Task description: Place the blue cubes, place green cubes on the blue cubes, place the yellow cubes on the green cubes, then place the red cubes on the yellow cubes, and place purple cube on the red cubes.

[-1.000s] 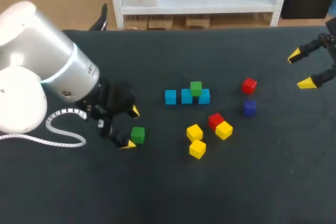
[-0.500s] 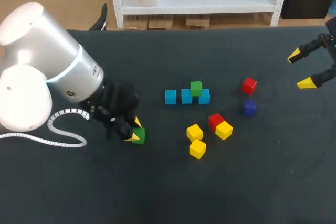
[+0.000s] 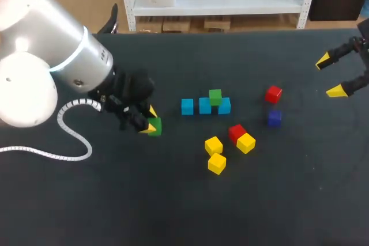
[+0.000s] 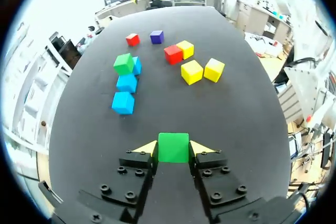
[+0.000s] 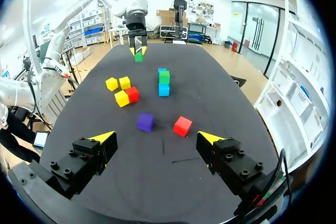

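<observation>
My left gripper (image 3: 149, 122) is shut on a green cube (image 3: 155, 127), left of the other cubes; in the left wrist view this cube (image 4: 173, 150) sits squarely between the yellow tips of the left gripper (image 4: 173, 146). Three blue cubes (image 3: 204, 106) form a row at the table's middle, with a second green cube (image 3: 215, 97) on top. Yellow cubes (image 3: 214, 144) lie in front of the row beside a red cube (image 3: 236, 132). Another red cube (image 3: 274, 93) and the purple cube (image 3: 274, 118) lie further right. My right gripper (image 3: 330, 76) hangs open at the far right, holding nothing.
A white cable (image 3: 69, 142) loops on the table under my left arm. The table's near half in front of the yellow cubes holds nothing else. From the right wrist view, the red cube (image 5: 182, 126) and purple cube (image 5: 145, 121) lie ahead of the right gripper (image 5: 157, 139).
My left gripper closed on the green cube, then carried it toward the back and slightly right. The right arm has not moved.
</observation>
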Robot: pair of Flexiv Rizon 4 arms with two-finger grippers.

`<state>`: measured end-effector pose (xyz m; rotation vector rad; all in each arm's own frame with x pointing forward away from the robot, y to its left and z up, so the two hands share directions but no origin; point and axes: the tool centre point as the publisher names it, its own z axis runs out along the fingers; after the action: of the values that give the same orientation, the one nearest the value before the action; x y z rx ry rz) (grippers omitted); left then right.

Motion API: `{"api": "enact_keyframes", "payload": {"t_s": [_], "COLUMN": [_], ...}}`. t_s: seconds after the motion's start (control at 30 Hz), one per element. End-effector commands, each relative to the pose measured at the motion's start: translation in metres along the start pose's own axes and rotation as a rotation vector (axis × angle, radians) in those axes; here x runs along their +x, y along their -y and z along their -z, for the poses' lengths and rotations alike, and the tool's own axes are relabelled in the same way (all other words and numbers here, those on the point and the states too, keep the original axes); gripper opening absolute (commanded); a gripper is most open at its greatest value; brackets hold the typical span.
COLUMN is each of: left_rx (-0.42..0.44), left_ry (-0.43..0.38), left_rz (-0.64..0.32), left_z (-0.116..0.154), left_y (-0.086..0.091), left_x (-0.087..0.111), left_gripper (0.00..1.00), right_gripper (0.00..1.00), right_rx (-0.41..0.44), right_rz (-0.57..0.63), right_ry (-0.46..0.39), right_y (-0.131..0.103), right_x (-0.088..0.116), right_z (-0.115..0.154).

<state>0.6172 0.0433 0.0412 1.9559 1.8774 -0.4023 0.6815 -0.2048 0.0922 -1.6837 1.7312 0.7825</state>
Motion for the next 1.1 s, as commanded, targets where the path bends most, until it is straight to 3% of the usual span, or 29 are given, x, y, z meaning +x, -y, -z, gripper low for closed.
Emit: {"api": "enact_keyframes", "payload": {"t_s": [0.03,0.23,0.57,0.83,1.1], "left_rx": [0.015,-0.001,-0.003,-0.013,-0.010], "left_ry": [-0.012,-0.042,-0.016,-0.001,0.016], "left_rz": [0.002,0.054,0.056,0.036,0.020], "left_z": [0.000,0.004,-0.013,-0.021,-0.030], "left_y": [-0.026,-0.057,-0.087,-0.101,-0.103], "left_x": [-0.006,-0.015,-0.039,-0.056,-0.072], "left_gripper": [0.00,0.00,0.00,0.00,0.00], "right_gripper": [1.00,1.00,1.00,1.00,1.00], "right_rx": [0.001,0.001,0.001,0.001,0.001], "right_rz": [0.001,0.001,0.001,0.001,0.001], "right_ry": [0.001,0.001,0.001,0.001,0.001], "right_y": [0.000,0.000,0.000,0.000,0.000], "right_x": [0.000,0.000,0.000,0.000,0.000], "right_z": [0.000,0.000,0.000,0.000,0.000]}}
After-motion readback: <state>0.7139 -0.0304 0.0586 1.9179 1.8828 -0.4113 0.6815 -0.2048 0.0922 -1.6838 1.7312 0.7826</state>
